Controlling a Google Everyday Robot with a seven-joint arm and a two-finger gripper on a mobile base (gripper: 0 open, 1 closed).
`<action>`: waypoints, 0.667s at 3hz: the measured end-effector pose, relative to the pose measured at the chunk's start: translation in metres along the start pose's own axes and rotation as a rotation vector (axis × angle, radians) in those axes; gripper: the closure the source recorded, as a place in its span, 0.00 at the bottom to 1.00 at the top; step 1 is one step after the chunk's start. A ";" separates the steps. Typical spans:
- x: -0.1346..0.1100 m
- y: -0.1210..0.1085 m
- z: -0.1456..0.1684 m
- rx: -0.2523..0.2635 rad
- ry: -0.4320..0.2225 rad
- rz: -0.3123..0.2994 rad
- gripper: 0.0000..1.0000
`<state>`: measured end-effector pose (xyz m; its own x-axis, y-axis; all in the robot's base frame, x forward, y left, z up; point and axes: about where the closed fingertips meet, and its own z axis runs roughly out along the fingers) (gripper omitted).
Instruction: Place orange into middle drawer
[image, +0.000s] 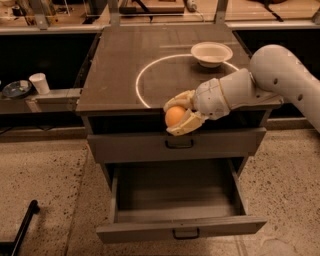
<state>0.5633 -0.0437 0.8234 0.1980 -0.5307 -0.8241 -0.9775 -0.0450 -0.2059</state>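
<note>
My gripper (176, 115) is shut on the orange (174, 115), a smooth round fruit held between its two cream fingers. It hangs in the air just past the front edge of the cabinet top, in front of the closed top drawer (150, 145). The middle drawer (175, 200) is pulled wide open below, showing grey side walls, a flat grey floor and a small black loop handle (185, 233). The orange is above the drawer's back part.
A white shallow bowl (211, 53) sits on the cabinet top (120, 75) at the back right, beside a white painted circle. A white cup (39, 83) and a dark dish (17, 89) stand on a low shelf at the left. A black bar (22, 227) lies on the speckled floor.
</note>
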 end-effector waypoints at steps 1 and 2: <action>0.006 0.003 0.007 -0.015 -0.029 0.042 1.00; 0.039 0.024 0.007 0.044 -0.062 0.153 1.00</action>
<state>0.5483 -0.0599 0.7827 0.0528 -0.4753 -0.8782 -0.9928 0.0697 -0.0975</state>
